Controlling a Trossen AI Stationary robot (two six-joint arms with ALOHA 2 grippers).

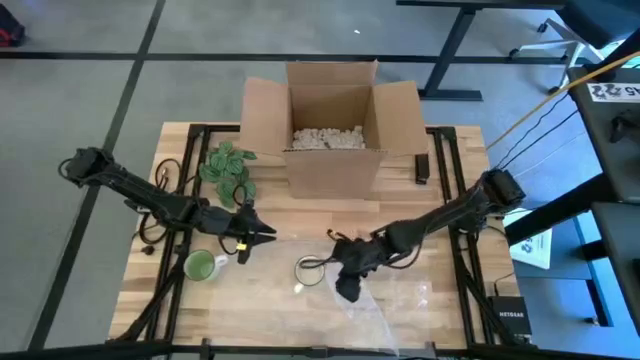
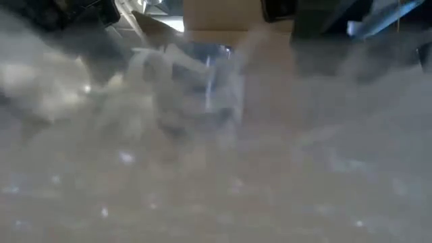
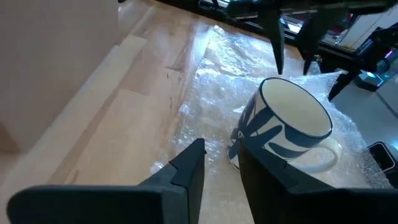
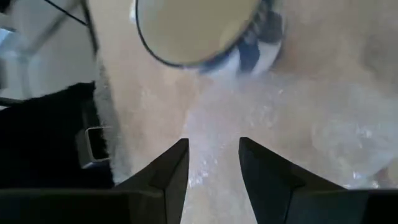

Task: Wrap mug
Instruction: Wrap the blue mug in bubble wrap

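Blue-and-white mug (image 1: 311, 268) upright on bubble wrap (image 1: 400, 295) mid-table, left gripper (image 1: 258, 237) and right gripper (image 1: 348, 288) flanking with jaws narrowly parted, empty, likely poised to fold wrap.

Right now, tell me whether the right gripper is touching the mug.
Apart. The right wrist view shows the right gripper open above the bubble wrap, with bare wrap between it and the mug.

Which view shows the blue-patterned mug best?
The left wrist view: the mug stands upright on the bubble wrap, pattern, rim and handle clear. The right wrist view shows only part of it, the high view a small ring, the low view a blur.
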